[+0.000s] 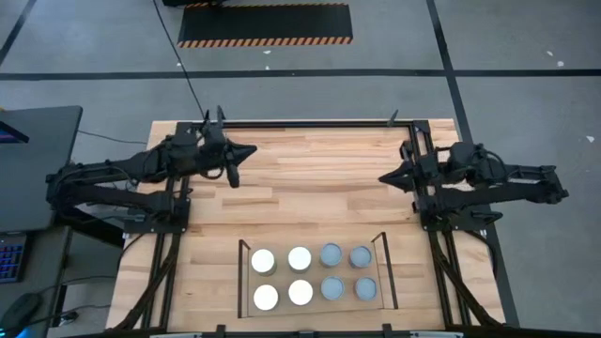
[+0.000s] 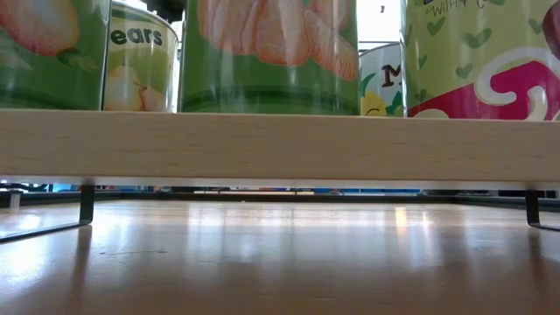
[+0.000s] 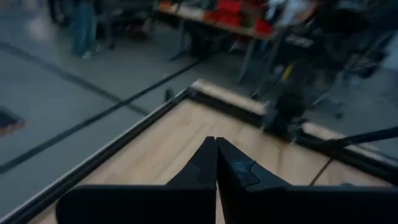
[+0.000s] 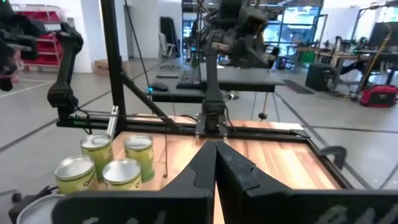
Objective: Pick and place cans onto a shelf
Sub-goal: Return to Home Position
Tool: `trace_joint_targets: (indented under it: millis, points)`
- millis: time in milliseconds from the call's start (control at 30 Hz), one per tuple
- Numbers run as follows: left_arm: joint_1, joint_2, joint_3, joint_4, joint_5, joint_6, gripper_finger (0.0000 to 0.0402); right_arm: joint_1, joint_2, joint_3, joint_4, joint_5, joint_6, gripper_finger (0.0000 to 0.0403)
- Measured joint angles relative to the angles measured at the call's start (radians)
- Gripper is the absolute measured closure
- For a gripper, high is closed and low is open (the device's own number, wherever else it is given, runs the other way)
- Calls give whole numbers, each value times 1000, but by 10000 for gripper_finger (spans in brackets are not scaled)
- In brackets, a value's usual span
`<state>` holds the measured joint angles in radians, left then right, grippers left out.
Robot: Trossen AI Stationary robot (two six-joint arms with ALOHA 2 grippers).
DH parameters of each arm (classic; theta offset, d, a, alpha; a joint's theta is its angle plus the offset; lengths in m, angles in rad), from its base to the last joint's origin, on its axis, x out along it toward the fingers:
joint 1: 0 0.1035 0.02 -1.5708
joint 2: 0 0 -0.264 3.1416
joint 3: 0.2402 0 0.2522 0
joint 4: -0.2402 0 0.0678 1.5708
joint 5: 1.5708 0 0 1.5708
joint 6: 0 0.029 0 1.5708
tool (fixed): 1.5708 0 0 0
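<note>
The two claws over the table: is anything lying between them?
No. In the high view only bare table lies between left gripper and right gripper. The cans stand on the shelf.

The low view's ten-o'clock can [image 2: 140, 61] reads "ears", its start hidden; the two-o'clock can [image 2: 381, 79] shows what may be an "M".

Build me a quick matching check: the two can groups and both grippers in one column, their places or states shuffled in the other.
Column one:
1. white-topped cans
2. grey-blue-topped cans
3. left gripper
4. right gripper

Column two:
A. half of the shelf nearer the right arm
B. shut, empty, over the right side of the table
C. half of the shelf nearer the left arm
D. shut, empty, over the table's far left part

Pairs: 1-C, 2-A, 3-D, 4-B
</note>
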<state>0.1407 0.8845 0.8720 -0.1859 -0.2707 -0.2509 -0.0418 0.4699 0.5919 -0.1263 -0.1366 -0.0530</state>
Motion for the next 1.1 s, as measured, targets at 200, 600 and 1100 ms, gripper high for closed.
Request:
trace_joint_targets:
  millis: [200, 600, 1100]
  points:
    - [-60, -138, -225, 229, 11, 69, 397, -1, -138, -10, -80, 9, 13, 389]
    - [-90, -352, -464, 425, -72, 136, 397, -1, -455, -362, 198, 39, 140, 389]
    - [-89, -357, -567, 401, -59, 19, 397, -7, -465, -582, 402, 38, 191, 389]
